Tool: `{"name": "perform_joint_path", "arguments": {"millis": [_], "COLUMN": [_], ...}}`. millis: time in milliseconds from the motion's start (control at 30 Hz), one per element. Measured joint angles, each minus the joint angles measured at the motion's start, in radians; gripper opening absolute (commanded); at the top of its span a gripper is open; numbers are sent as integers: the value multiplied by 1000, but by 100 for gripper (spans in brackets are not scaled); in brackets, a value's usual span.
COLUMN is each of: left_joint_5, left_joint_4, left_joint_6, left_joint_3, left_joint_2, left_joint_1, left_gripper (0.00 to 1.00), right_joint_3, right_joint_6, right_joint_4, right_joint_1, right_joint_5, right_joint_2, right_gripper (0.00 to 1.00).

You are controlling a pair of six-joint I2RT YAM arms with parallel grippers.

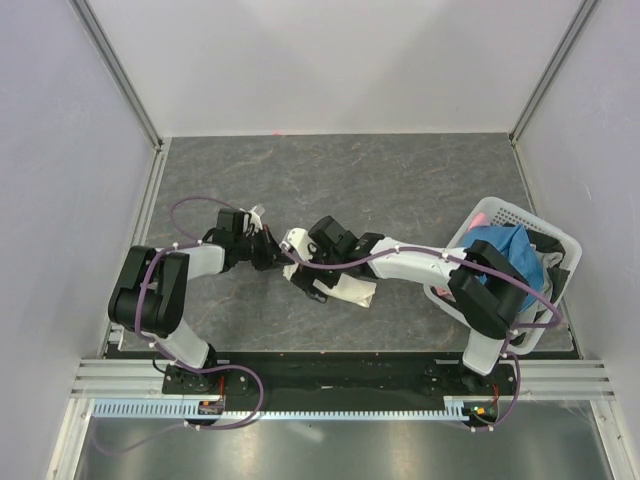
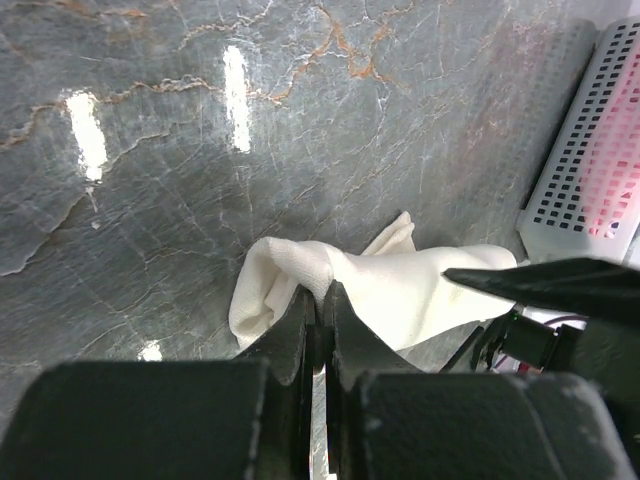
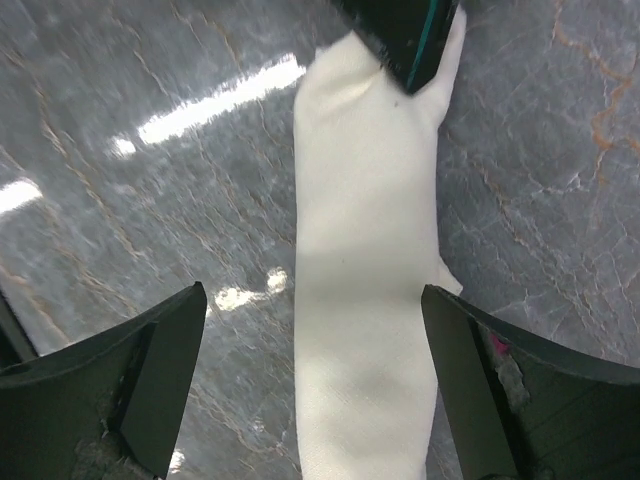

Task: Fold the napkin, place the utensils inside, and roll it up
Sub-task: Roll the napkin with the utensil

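Top external, basket point(image 1: 512, 210) holding blue cloth point(image 1: 503, 250), left hand point(image 2: 322, 297) (shut tight) pinching napkin point(image 2: 405, 290), right hand point(image 3: 312, 300) wide open

A dark grey marbled table point(image 1: 400, 180) lies between pale walls; the left arm reaches from its base toward the middle, and the left gripper point(image 1: 272, 252) meets the upper-left end of the napkin point(image 1: 352, 291); the cream cloth lies as a narrow strip slanting down to the right, its middle hidden under the right gripper point(image 1: 312, 272), which hangs over it; near the table's right edge stands a white perforated basket point(image 1: 525, 215) holding a blue cloth point(image 1: 510, 250); purple cables point(image 1: 195, 203) loop along both arms
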Motion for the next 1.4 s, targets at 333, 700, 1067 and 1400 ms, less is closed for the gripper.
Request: {"name": "perform_joint_path", "arguments": {"millis": [333,700,1067,1400], "left_joint_5": [-1,-32,-188,-164], "left_joint_4": [-51,-109,-199,-174], "left_joint_6": [-3,0,49,62], "left_joint_3": [27,32,31,-31], "left_joint_2": [8,-14,-213,-231], "left_joint_1": [0,0,0,0], "left_gripper": [13,63,69,62], "right_joint_3": [-25,56,191,241], "right_joint_6": [-69,-76,-42,65], "right_joint_4": [17,-56,-174,-248], "right_joint_1": [32,1,-196,-286], "right_joint_5": [151,36,-510,-916], "right_joint_2": [62,137,296,477], "right_gripper": [88,43,33,32]}}
